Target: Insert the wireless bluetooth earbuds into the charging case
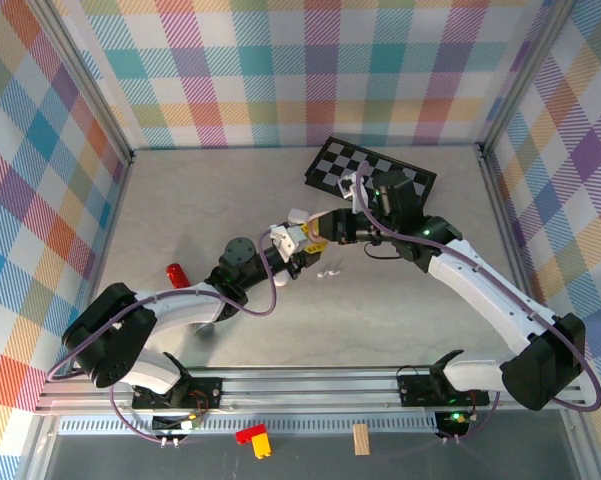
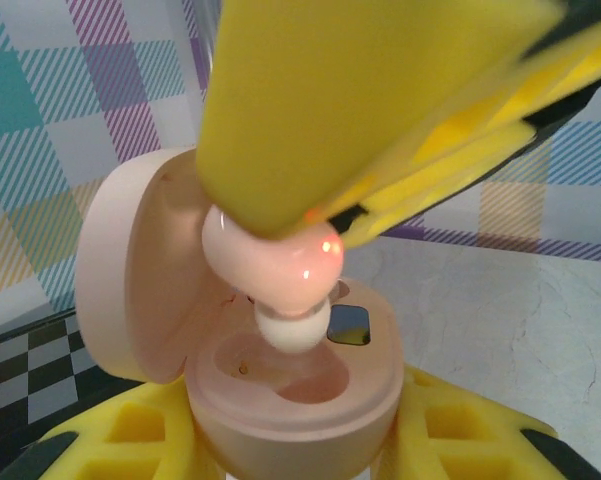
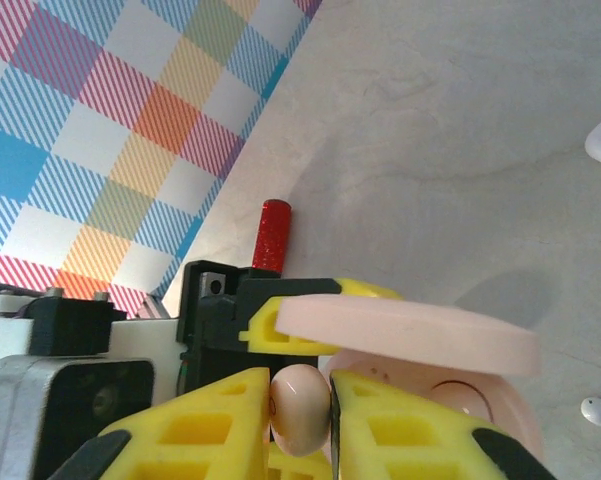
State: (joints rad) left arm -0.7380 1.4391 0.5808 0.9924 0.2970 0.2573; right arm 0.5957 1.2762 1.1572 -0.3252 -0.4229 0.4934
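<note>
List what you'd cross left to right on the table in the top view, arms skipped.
red block → pink charging case, held up off the surface → loose white earbuds

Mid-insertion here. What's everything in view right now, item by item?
charging case: one, pale pink, lid open, held in the left gripper.
earbud: one, pale pink with a white tip, pinched just above the open case.
loose earbuds: two, white, on the table beside the case.
red block: one, red, on the table beside the left arm.
checkerboard: one, black and white, flat at the far side.
toy bricks: red and yellow, below the front rail.
wooden block: one, tan, below the front rail.
left gripper: yellow fingers, shut on the case.
right gripper: yellow fingers, shut on the earbud.
</note>
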